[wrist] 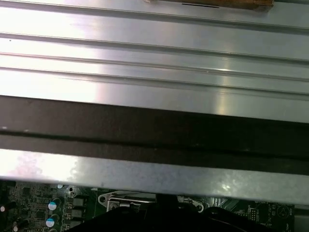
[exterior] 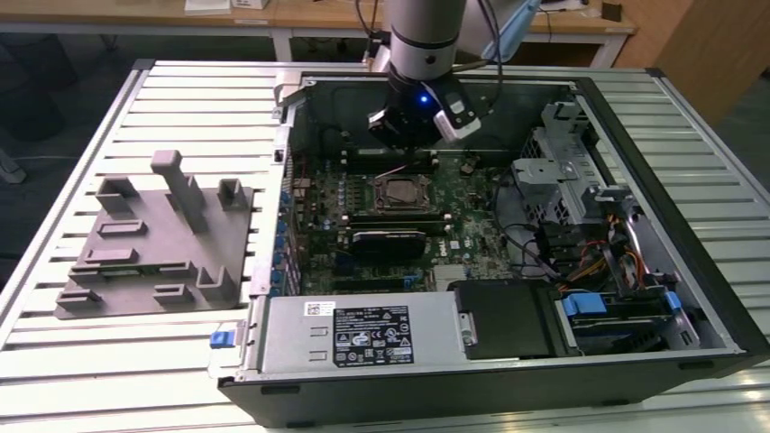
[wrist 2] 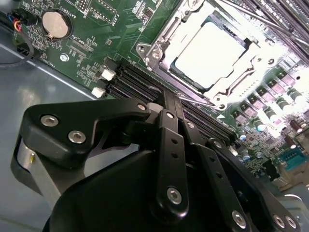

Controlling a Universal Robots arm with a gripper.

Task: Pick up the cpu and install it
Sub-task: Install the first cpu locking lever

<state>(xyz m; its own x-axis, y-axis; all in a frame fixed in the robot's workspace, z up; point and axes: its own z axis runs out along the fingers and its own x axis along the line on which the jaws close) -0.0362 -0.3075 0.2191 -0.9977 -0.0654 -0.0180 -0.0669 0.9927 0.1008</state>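
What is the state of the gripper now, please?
Gripper: jaws shut, holding nothing; the cpu sits in the socket.

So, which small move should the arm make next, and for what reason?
Probably a short move down, toward the board, to press the socket's raised lever. The cpu already lies flat inside the socket, and the gripper hangs above the memory slots beside it, holding nothing.
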